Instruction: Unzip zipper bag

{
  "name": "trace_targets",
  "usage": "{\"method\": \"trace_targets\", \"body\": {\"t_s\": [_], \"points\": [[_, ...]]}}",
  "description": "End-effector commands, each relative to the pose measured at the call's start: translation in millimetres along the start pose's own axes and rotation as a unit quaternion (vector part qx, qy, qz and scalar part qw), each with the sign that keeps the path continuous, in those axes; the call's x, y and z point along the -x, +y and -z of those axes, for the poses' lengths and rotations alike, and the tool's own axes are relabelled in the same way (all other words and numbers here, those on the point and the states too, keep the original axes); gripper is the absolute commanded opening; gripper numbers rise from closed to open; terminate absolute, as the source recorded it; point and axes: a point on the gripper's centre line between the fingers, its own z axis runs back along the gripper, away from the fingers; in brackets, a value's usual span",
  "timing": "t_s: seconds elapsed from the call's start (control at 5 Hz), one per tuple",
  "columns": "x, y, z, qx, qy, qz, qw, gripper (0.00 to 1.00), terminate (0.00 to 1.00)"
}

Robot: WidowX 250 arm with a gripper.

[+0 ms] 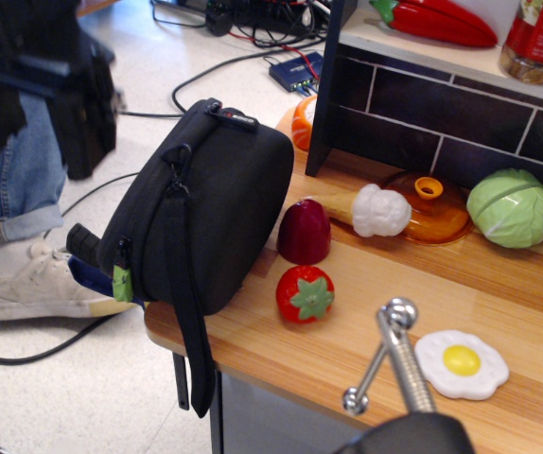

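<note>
The zipper bag (210, 203) is a large black rounded fabric case. It stands on its edge at the left end of the wooden counter (499, 293) and overhangs it. Its black strap (188, 312) hangs down past the counter edge, and a small green tag (122, 282) sits low on its left side. The zipper runs around the edge facing left. My gripper (68, 99) is a dark blurred shape at the upper left, above the floor and apart from the bag. Its jaws are too blurred to read.
A strawberry (305, 293), a dark red toy (304, 231), a white-topped toy (376, 210), an orange lid (428, 203), a cabbage (512, 208) and a fried egg (461, 364) lie on the counter. A chrome lever (390, 359) stands in front. A person's leg (16, 180) and cables are at the left.
</note>
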Motion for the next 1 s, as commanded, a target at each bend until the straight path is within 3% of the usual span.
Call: {"method": "trace_targets", "body": {"t_s": [0.0, 0.4, 0.8], "points": [[10, -6, 48, -0.025, -0.008, -0.021, 0.9994, 1.0, 0.0], [19, -11, 94, -0.061, -0.044, -0.025, 0.9969, 1.0, 0.0], [8, -13, 104, -0.059, -0.064, -0.005, 0.9962, 1.0, 0.0]]}}
